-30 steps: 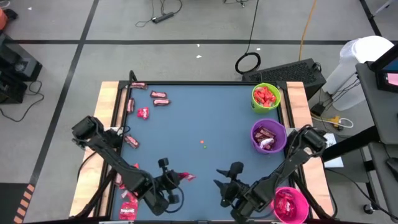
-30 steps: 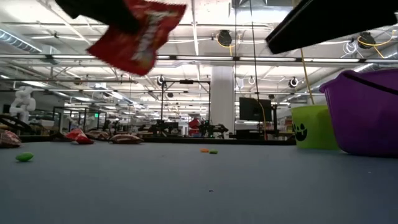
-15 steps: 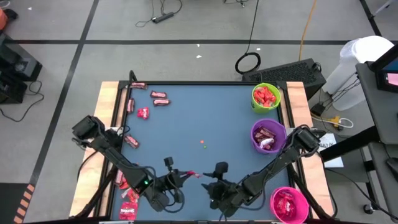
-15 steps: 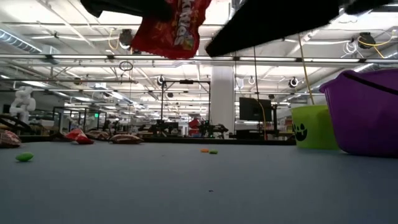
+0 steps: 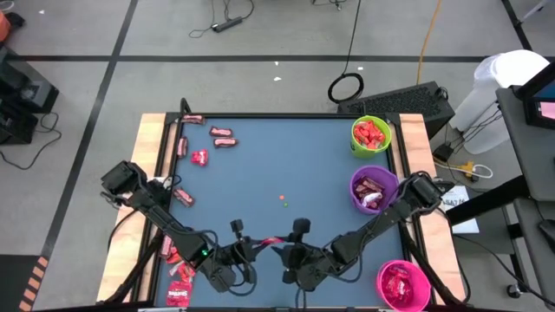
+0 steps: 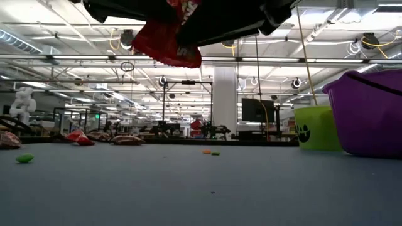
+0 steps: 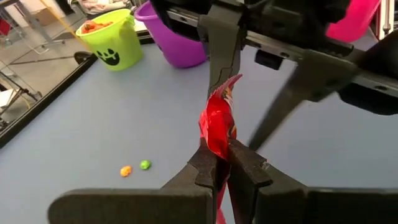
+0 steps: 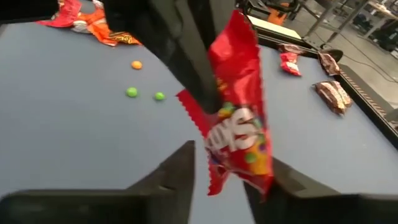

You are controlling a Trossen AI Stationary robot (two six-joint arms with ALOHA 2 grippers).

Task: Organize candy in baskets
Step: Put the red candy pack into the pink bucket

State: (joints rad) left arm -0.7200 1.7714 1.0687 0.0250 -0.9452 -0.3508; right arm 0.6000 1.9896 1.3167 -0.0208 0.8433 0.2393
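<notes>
Evidently this is a hand-over in mid-air. The left gripper (image 7: 219,163) is clenched on one end of a red candy packet (image 8: 239,106) and holds it roughly level above the surface, near the middle of the front edge where both arms are based. That presents the free end to the other arm. The right gripper (image 8: 231,163) has its fingers closing in on either side of that packet. One finger touches its free end and the other stands apart, so the packet is bracketed, not pinched. I judge the pass is needed because the baskets stand along the right edge, within the right arm's reach.

The lime green basket (image 5: 388,139) stands at the far right corner with red pieces in it. The purple basket (image 5: 353,192) is just in front of it, holding dark maroon ones. The pink basket (image 5: 425,273) sits at the front right corner with pinkish-red ones.

The blue table (image 5: 286,156) is edged in pale wood. Unsorted candy lies toward its left edge: pieces (image 5: 224,136) near the far left corner, one (image 5: 183,198) midway along, and a heap (image 5: 178,282) at the front left corner. A few tiny loose dots (image 5: 284,201) lie near the middle.

Beyond the table is a large hall with strip lighting, a white column (image 6: 223,100) and cables on a grey floor.
</notes>
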